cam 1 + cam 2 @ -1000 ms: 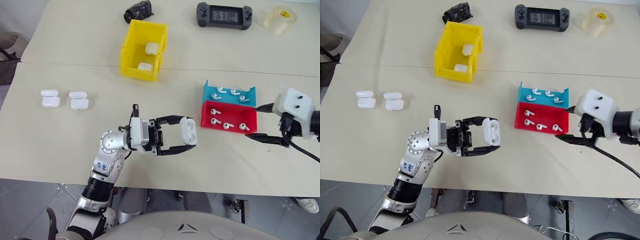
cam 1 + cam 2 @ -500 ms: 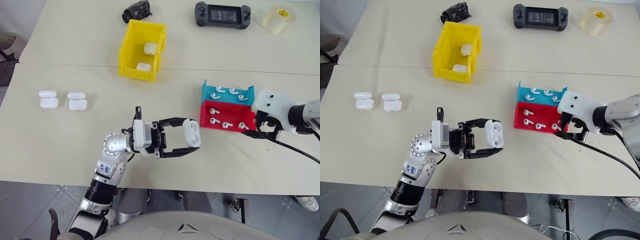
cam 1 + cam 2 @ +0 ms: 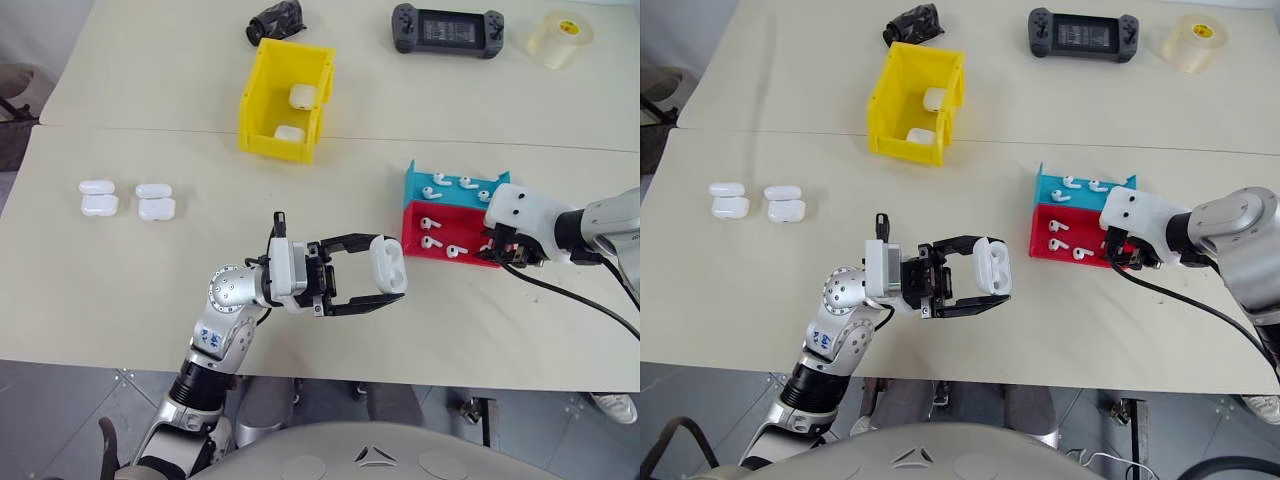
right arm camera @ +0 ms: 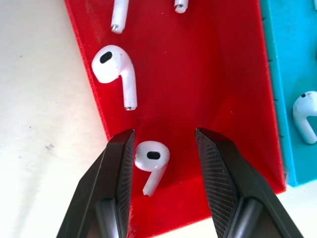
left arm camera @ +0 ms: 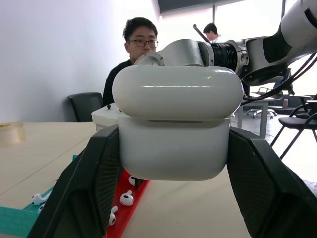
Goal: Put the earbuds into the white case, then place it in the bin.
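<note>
My left gripper is shut on a white case and holds it above the table's front middle, lid open. Over the right end of the red tray, my right gripper points down. Its fingers are apart, and one earbud lies on the tray floor between them. More earbuds lie in the red tray and in the blue tray behind it. The yellow bin stands at the back with two white cases inside.
Two more white cases lie at the table's left. At the far edge sit a game controller, a tape roll and a black object. A person sits beyond the table in the left wrist view.
My right gripper came in from the right, dropped over the red tray, and its fingers narrowed around an earbud. The left gripper kept still with the case.
</note>
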`<state>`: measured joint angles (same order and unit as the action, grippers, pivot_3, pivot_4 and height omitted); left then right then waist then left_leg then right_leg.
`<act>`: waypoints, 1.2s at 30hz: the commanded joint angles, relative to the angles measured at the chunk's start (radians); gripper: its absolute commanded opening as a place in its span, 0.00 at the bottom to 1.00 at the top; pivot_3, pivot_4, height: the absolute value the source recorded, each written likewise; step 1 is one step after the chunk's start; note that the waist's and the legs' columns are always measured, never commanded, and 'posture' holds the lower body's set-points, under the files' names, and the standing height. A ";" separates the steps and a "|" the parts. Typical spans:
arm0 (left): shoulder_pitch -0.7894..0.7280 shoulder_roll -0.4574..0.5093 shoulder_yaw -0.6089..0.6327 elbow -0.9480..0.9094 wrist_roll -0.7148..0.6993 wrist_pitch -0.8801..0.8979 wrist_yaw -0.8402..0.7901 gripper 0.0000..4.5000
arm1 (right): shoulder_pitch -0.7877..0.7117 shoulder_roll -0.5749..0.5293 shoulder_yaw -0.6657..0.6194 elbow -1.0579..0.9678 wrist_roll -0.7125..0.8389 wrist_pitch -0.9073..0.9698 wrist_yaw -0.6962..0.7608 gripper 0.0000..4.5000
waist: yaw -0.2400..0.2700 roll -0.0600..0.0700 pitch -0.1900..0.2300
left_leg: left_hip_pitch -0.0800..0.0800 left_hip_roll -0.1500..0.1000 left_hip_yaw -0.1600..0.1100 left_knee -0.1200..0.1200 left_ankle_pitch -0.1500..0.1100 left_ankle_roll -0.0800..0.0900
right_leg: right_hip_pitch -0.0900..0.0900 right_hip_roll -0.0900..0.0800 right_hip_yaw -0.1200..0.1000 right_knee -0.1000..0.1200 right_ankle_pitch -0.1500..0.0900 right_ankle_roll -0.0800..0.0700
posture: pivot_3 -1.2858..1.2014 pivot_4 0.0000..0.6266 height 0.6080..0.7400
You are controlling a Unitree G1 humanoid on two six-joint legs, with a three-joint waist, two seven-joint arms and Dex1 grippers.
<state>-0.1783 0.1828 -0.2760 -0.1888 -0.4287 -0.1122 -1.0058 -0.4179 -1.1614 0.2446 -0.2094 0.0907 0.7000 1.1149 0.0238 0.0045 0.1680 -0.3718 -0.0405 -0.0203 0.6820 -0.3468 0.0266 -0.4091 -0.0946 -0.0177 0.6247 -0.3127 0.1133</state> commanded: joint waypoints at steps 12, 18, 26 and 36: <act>0.001 -0.002 -0.004 -0.046 -0.019 -0.001 0.007 0.62 | 0.012 -0.044 0.002 -0.081 -0.055 0.063 0.014 0.44 | 0.000 0.000 0.000 | 0.000 0.000 0.000 0.000 0.000 0.000 | 0.000 0.000 0.000 0.000 0.000 0.000 | 0.52 0.24 1.00; 0.001 0.001 -0.002 -0.048 -0.018 -0.001 0.010 0.62 | 0.022 -0.039 0.017 -0.085 -0.085 0.075 0.007 0.44 | 0.000 0.000 0.000 | 0.000 0.000 0.000 0.000 0.000 0.000 | 0.000 0.000 0.000 0.000 0.000 0.000 | 0.52 0.24 1.00; 0.002 0.007 -0.001 -0.053 -0.019 0.001 0.016 0.62 | 0.022 -0.033 0.018 -0.081 -0.085 0.066 0.024 0.44 | 0.000 0.000 0.000 | 0.000 0.000 0.000 0.000 0.000 0.000 | 0.000 0.000 0.000 0.000 0.000 0.000 | 0.52 0.24 1.00; -0.003 0.007 0.001 -0.049 -0.019 -0.001 0.016 0.62 | 0.035 -0.041 0.014 -0.084 -0.090 0.060 0.037 0.24 | 0.000 0.000 0.000 | 0.000 0.000 0.000 0.000 0.000 0.000 | 0.000 0.000 0.000 0.000 0.000 0.000 | 0.52 0.24 1.00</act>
<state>-0.1759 0.1940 -0.2750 -0.1893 -0.4289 -0.1071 -0.9959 -0.3931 -1.1899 0.2602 -0.2882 0.0122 0.7627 1.1519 0.0239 0.0046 0.1680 -0.3717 -0.0406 -0.0202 0.6820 -0.3468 0.0266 -0.4090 -0.0947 -0.0175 0.6249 -0.3128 0.1133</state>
